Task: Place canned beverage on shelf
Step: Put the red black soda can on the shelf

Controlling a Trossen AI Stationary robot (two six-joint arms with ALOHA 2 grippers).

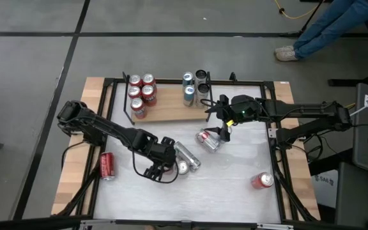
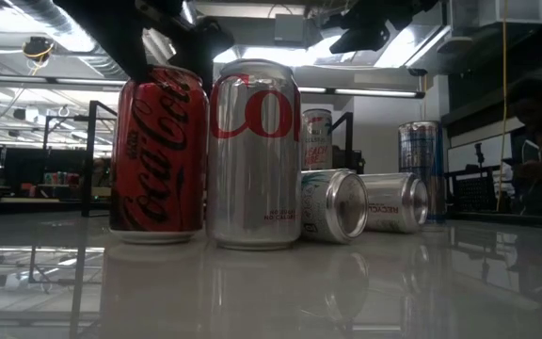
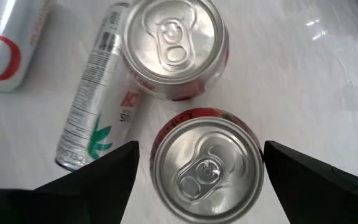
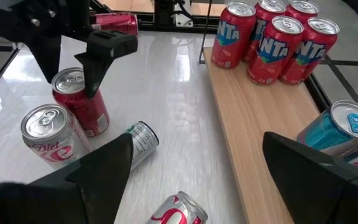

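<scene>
The left gripper hovers spread wide over two upright cans near the middle of the tabletop, its fingers straddling the red can from above without touching it, with the silver Diet Coke can just beside it. The main risk, as I judge it, is a descent slightly off centre: one finger could clip the rim and tip the red can, or shove it into the silver neighbour, and both would roll freely on the glossy white surface. The slim can lying on its side close by could also be nudged and roll. These are thin, smooth aluminium cylinders with slick printed walls and pull-tab lids, so a weak pinch may slip and a hard one may dent. The right gripper hangs open, holding nothing, at the front edge of the shelf, above another tipped can. The shelf is a flat light wooden board with thin black rails; it already carries a cluster of red Fanta cans at one end and a few taller cans at the other, so a carried can could knock those over on arrival.
</scene>
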